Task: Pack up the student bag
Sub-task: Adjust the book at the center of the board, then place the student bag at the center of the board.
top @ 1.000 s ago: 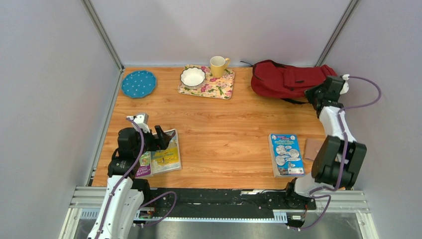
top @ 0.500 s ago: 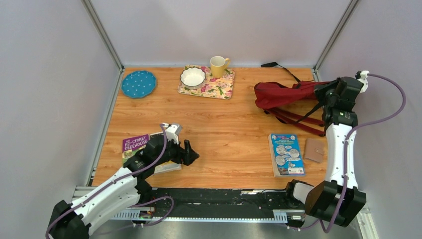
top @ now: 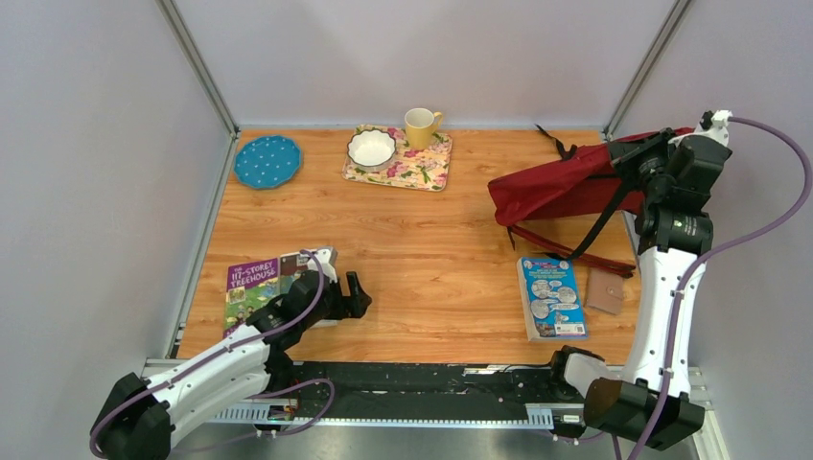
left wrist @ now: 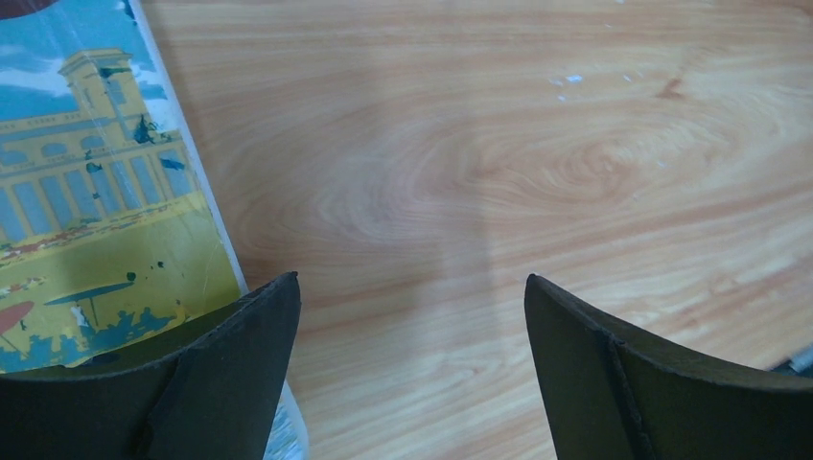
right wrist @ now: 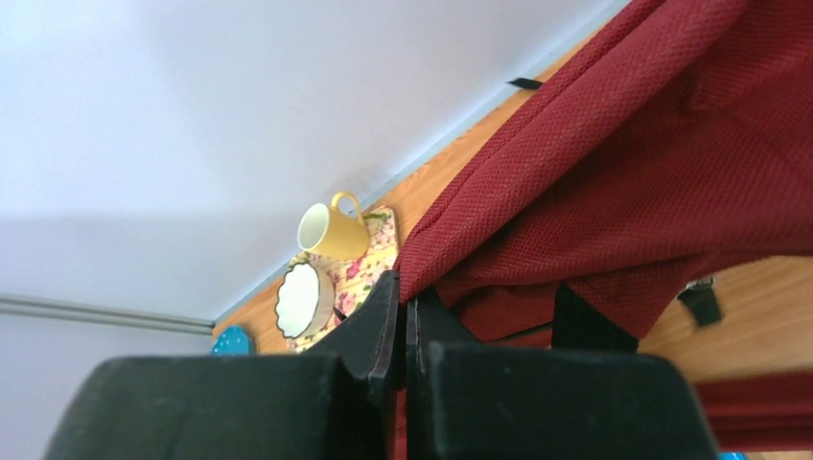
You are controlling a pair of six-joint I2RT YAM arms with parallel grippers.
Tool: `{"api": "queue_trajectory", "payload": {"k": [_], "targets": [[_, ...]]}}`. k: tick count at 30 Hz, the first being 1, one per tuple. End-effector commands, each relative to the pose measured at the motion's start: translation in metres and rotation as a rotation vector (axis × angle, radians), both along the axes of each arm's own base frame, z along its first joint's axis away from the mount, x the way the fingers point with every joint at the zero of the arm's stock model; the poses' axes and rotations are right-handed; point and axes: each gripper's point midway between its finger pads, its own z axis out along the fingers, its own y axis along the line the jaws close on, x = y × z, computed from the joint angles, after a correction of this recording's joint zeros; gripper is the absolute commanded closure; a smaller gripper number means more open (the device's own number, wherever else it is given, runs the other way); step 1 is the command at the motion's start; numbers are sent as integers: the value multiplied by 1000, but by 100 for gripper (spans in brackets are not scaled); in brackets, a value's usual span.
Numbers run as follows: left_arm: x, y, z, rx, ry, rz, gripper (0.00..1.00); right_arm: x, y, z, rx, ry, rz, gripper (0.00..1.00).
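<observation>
The dark red student bag [top: 556,187] hangs lifted at the back right, black straps dangling to the table. My right gripper [top: 644,165] is shut on an edge of its red fabric [right wrist: 614,182], holding it up; the closed fingertips meet at the gripper's tip [right wrist: 404,305]. My left gripper [top: 353,293] is open and empty, low over the wood at the front left, just right of a yellow-and-blue book [left wrist: 96,211]. Beside that book [top: 257,286] lies one with a purple "Treehouse" cover. A blue book [top: 551,296] lies at the front right.
A small brown wallet [top: 605,289] lies right of the blue book. A floral tray [top: 422,168] with a white bowl [top: 371,149] and yellow mug [top: 419,126] stands at the back. A teal plate [top: 267,161] is back left. Walls enclose the table.
My right gripper has risen higher with the bag, lifting more of it off the table. My left arm has drawn back a little toward the near edge, uncovering more of the purple book.
</observation>
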Motion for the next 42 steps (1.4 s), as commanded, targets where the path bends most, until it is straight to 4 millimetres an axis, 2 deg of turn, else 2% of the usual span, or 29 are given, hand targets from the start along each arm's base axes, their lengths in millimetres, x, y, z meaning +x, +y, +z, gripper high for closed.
{"api": "queue_trajectory", "payload": {"k": [1,6,9,12,13,15,16,20,23,26,27,29,30,32,33,34,35,36,37,38,39,41,42], "targets": [[-7,57,-33,272,77,142,4,-26,26,81,-84,-206,111,100],[-2,66,-30,295,64,174,1,-40,48,104,-91,-255,209,100],[5,60,-18,256,35,169,1,-51,63,116,-86,-278,265,100],[14,48,5,178,-29,167,1,-63,72,123,-91,-296,296,100],[20,44,20,143,-65,172,1,-66,76,127,-98,-303,313,100],[25,37,37,104,-94,165,1,-68,77,125,-109,-289,322,100],[31,31,56,70,-129,157,1,-68,83,124,-91,-290,361,100],[35,20,93,12,-185,125,1,-60,99,142,-7,-372,445,100],[37,22,115,-9,-232,136,1,-50,104,146,2,-372,450,100],[36,25,131,-30,-267,142,1,-37,122,141,29,-353,500,100],[34,25,134,-31,-270,139,1,-36,137,137,25,-346,544,100],[33,26,142,-46,-284,142,1,-28,148,126,26,-319,544,100],[32,27,142,-46,-284,142,1,-29,170,109,38,-283,596,100],[31,28,147,-62,-296,146,1,-28,182,96,39,-282,582,100],[30,28,147,-63,-297,148,1,-34,204,82,52,-263,633,100],[30,29,149,-70,-303,149,1,-27,209,52,59,-212,607,100],[29,27,149,-78,-299,144,1,-32,215,39,61,-202,605,100],[29,26,149,-81,-300,141,1,-40,230,26,66,-185,633,100],[29,25,148,-84,-299,138,1,-37,231,-9,64,-129,597,100],[28,23,148,-90,-295,128,1,-42,235,-20,78,-122,593,100],[28,23,146,-89,-292,126,1,-55,246,-23,87,-132,620,100],[28,21,143,-88,-284,118,1,-57,241,-51,64,-91,555,100],[28,20,141,-89,-281,116,1,-63,242,-52,58,-96,556,100]]}}
